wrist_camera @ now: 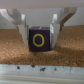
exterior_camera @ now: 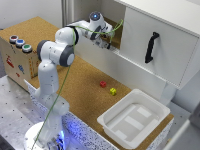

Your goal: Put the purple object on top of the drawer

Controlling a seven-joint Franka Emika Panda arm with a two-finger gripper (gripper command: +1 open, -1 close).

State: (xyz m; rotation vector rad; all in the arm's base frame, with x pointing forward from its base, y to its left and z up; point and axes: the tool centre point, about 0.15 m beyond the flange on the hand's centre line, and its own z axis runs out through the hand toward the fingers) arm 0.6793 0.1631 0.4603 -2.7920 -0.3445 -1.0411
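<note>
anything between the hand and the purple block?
Nothing visible. In the wrist view the purple block sits right between the fingers of the hand on the cork surface, with no object between.

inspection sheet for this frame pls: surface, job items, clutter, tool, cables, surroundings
Surface: cork board, also under the cube in the wrist view.
Job's things: purple cube with a yellow ring mark, resting on cork between the tool's fingers; white cabinet with black handle.
Clutter: red block, yellow block, white tray.
Tool: fingers either side of the cube; contact cannot be told.
Cables: green cable along the arm.
Surroundings: button box.
</note>
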